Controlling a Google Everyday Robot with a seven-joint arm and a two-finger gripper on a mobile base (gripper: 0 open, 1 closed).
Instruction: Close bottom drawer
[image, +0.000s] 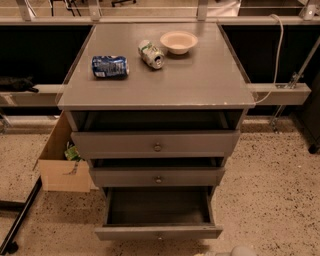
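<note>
Sitting on the speckled floor at the far left, an open cardboard box (64, 165) stands just beside the grey cabinet (157, 92). On the cabinet top lie a blue can (110, 66) on its side, then a green-and-white can (151, 53) also on its side, then a pale bowl (178, 42) upright near the back edge; the three are apart from one another. Below the top, the top drawer (156, 145) and the middle drawer (157, 176) each stand a little way out. The bottom drawer (158, 232) is lowest and pulled out farthest, its dark inside open to view. Right of its front panel, at the very bottom edge of the view, a pale rounded piece of the tool (243, 251) shows, apart from the drawer; whether it is spread or pressed together I cannot tell. A white cable (278, 47) hangs at the far right.
</note>
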